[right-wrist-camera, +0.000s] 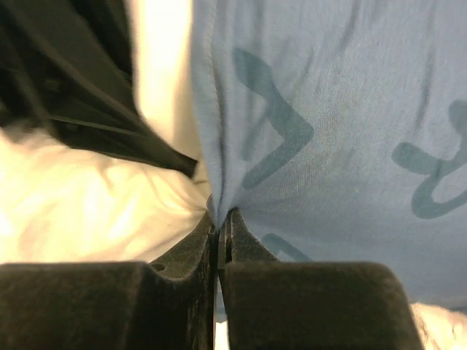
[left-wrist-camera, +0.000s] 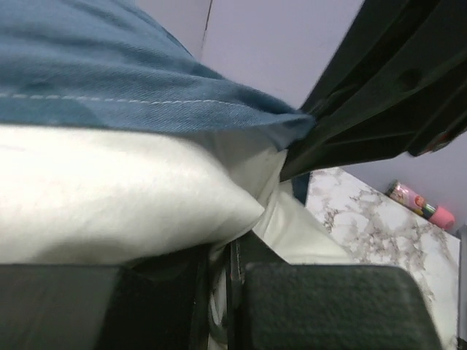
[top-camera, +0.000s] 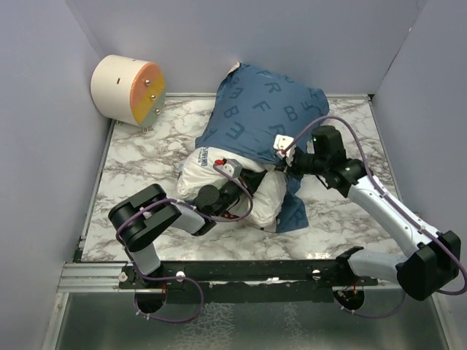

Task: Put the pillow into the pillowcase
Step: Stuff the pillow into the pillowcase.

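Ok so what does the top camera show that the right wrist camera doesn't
Only the top view shows the cream cylinder, the marble table, both arms and the pillow's printed label. Both views show the right gripper shut on the pillowcase hem. Both show the white pillow partly inside the blue case.

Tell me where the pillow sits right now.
In the top view, the pillow lies mid-table, its far part inside the pillowcase, its near end bare between both grippers.

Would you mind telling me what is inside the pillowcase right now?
The pillow is partly inside the pillowcase: its near end, with the label, sticks out of the opening. How far in it reaches is hidden by the fabric.
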Motion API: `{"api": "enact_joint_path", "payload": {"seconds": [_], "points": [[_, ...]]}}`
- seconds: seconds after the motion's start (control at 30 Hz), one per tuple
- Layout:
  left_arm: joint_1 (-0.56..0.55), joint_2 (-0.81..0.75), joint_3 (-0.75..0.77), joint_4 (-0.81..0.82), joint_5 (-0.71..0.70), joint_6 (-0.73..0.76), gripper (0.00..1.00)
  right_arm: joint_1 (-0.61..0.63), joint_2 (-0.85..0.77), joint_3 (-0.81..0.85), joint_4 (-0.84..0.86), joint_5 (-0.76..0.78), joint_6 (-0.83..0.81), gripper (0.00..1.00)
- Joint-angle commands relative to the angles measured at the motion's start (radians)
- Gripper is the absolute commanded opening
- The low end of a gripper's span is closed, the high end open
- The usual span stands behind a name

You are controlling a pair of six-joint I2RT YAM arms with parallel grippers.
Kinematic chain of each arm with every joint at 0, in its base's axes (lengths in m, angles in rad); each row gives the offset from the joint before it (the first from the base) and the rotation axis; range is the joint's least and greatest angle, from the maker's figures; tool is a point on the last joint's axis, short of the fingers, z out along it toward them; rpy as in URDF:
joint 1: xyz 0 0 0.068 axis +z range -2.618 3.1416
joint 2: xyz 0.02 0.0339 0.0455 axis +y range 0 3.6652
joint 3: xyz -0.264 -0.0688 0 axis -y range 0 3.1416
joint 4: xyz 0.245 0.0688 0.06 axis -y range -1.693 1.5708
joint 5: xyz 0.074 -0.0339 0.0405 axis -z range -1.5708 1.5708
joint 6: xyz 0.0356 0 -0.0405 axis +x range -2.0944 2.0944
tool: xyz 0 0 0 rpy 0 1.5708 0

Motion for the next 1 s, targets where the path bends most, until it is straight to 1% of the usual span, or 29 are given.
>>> {"api": "enact_joint_path", "payload": {"seconds": [0.0, 0.03, 0.1, 0.2, 0.27, 0.33, 0.37, 0.4, 0.43, 0.53, 0.57, 0.6, 0.67, 0.77, 0.83, 0.87, 0.97], "points": [[0.041, -0.043, 0.115, -0.141, 0.106, 0.07, 0.0, 0.034, -0.025, 0.252, -0.262, -0.593, -0.046, 0.01], [0.046, -0.06, 0.142, -0.166, 0.117, 0.085, 0.0, 0.043, -0.017, 0.312, -0.311, -0.654, -0.047, 0.01], [0.047, -0.09, 0.195, -0.219, 0.137, 0.118, 0.0, 0.06, -0.007, 0.363, -0.375, -0.747, -0.041, 0.01], [0.033, -0.106, 0.24, -0.246, 0.152, 0.126, 0.0, 0.063, -0.005, 0.347, -0.388, -0.825, -0.002, 0.01], [0.016, -0.079, 0.249, -0.246, 0.147, 0.121, 0.0, 0.063, -0.006, 0.275, -0.326, -0.82, 0.044, 0.01], [-0.001, -0.01, 0.247, -0.218, 0.154, 0.093, 0.0, 0.062, 0.0, 0.18, -0.262, -0.764, 0.097, 0.01], [-0.011, 0.033, 0.238, -0.18, 0.154, 0.075, 0.0, 0.062, 0.011, 0.147, -0.272, -0.728, 0.09, 0.01], [-0.017, 0.07, 0.227, -0.157, 0.153, 0.054, 0.0, 0.062, 0.027, 0.126, -0.303, -0.701, 0.057, 0.01], [-0.02, 0.1, 0.212, -0.115, 0.152, 0.034, 0.0, 0.062, 0.044, 0.12, -0.372, -0.682, -0.005, 0.01], [-0.026, 0.166, 0.157, -0.03, 0.144, -0.016, 0.0, 0.057, 0.062, 0.151, -0.612, -0.645, -0.249, 0.01], [-0.027, 0.176, 0.134, -0.007, 0.139, -0.028, 0.01, 0.053, 0.049, 0.168, -0.678, -0.64, -0.302, 0.03], [-0.029, 0.179, 0.109, 0.011, 0.136, -0.041, 0.06, 0.05, 0.02, 0.186, -0.733, -0.635, -0.337, 0.1], [-0.032, 0.163, 0.058, 0.029, 0.122, -0.06, 0.23, 0.048, -0.04, 0.218, -0.765, -0.592, -0.322, 0.28], [-0.042, 0.086, -0.015, -0.011, 0.092, -0.095, 0.47, 0.048, -0.144, 0.252, -0.66, -0.5, -0.178, 0.54], [-0.043, 0.007, -0.044, -0.118, 0.101, -0.116, 0.57, 0.048, -0.182, 0.291, -0.596, -0.447, -0.092, 0.64], [-0.044, -0.048, -0.048, -0.197, 0.113, -0.123, 0.59, 0.047, -0.188, 0.315, -0.568, -0.421, -0.05, 0.66], [-0.044, -0.198, -0.036, -0.503, 0.158, -0.13, 0.62, 0.046, -0.166, 0.392, -0.494, -0.313, 0.071, 0.68]]}}
